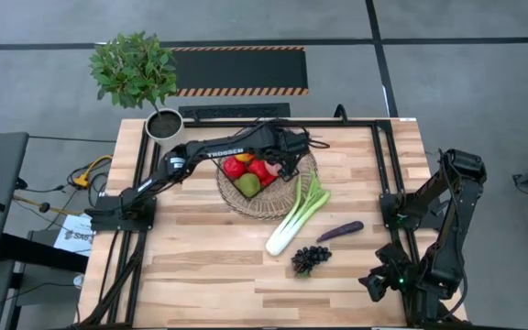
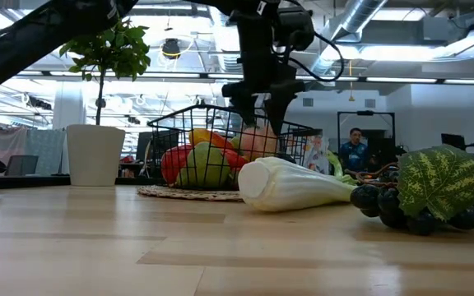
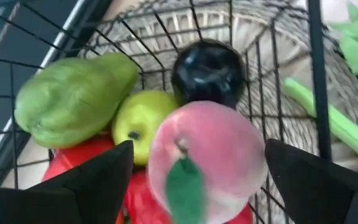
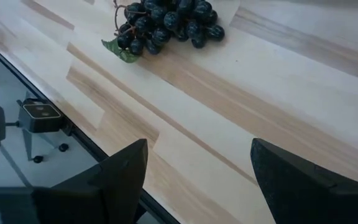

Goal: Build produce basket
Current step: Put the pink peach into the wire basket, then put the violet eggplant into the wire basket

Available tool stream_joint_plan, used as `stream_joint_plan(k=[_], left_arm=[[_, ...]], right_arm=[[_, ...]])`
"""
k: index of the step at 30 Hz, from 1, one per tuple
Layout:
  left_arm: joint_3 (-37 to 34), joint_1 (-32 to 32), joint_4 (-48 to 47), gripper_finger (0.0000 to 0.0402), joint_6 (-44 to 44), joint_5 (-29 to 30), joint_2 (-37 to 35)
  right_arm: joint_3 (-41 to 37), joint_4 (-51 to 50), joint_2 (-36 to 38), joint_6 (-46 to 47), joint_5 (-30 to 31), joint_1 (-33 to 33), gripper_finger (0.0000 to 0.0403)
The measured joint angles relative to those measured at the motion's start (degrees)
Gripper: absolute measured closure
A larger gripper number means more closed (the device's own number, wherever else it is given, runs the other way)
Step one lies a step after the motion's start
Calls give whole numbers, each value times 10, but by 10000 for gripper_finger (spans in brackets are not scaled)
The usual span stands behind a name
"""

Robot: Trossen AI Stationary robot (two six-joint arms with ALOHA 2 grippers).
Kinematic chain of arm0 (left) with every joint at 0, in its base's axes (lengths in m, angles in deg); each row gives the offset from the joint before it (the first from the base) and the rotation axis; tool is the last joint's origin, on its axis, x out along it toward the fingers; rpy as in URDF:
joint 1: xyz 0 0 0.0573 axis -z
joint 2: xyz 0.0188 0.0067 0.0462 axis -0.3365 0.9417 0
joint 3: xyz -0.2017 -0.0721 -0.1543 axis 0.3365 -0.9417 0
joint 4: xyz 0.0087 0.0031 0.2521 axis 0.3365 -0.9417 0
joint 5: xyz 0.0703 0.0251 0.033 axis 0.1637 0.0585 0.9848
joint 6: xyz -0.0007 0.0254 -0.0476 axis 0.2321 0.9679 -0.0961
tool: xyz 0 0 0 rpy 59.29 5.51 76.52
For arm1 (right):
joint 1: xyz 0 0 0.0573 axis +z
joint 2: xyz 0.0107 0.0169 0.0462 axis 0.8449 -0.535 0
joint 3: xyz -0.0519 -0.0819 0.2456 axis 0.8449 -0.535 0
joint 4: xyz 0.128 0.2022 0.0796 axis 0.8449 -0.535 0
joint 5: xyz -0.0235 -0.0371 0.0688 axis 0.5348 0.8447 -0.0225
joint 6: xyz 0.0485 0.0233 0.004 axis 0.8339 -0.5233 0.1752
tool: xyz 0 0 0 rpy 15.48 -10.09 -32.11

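Note:
The dark wire basket [image 2: 171, 123] stands on a round wicker tray [image 1: 246, 206] at the far middle of the table. It holds a peach [image 3: 207, 158], a green apple [image 3: 138, 124], a knobbly green fruit [image 3: 73, 93], a dark round fruit [image 3: 207, 71] and red pieces [image 2: 174, 163]. The peach rests on the red pieces. My left gripper [image 2: 259, 107] is open just above the peach, one finger on either side, touching nothing. A leek [image 1: 296, 215], an aubergine [image 1: 339, 231] and dark grapes [image 1: 310, 259] lie on the table. My right gripper [image 4: 194, 168] is open and empty near the table's near right corner.
A potted green plant [image 1: 136, 73] in a white pot [image 1: 164, 124] stands at the far left corner. The leek's leafy end leans against the tray beside the basket. Black frame rails [image 1: 383, 174] run along both sides of the table. Bare wood lies across the near left.

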Motion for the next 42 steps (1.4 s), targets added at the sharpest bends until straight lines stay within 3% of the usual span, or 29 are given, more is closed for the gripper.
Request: stream_joint_plan(k=[7, 11, 14, 20, 27, 33, 38, 42], left_arm=[[1, 27, -31, 38, 11, -4, -26], [1, 47, -3, 38, 0, -1, -60], [1, 70, 61, 38, -17, -14, -84], [-7, 144, 248, 38, 71, -30, -91], [-94, 195, 472, 38, 126, -16, -41], [-109, 210, 638, 38, 121, -63, 44], [-110, 216, 675, 38, 109, -60, 98], [-110, 223, 648, 38, 96, -49, 128]], right_arm=[[0, 2, 0, 0, 0, 0, 97], [0, 5, 0, 0, 0, 0, 97], [0, 7, 0, 0, 0, 0, 97], [0, 12, 0, -1, 0, 1, 97], [0, 18, 0, -1, -1, 12, 97], [0, 17, 0, -3, -1, 13, 97], [0, 22, 0, -7, -2, 13, 97], [0, 27, 0, -7, -2, 13, 97]])
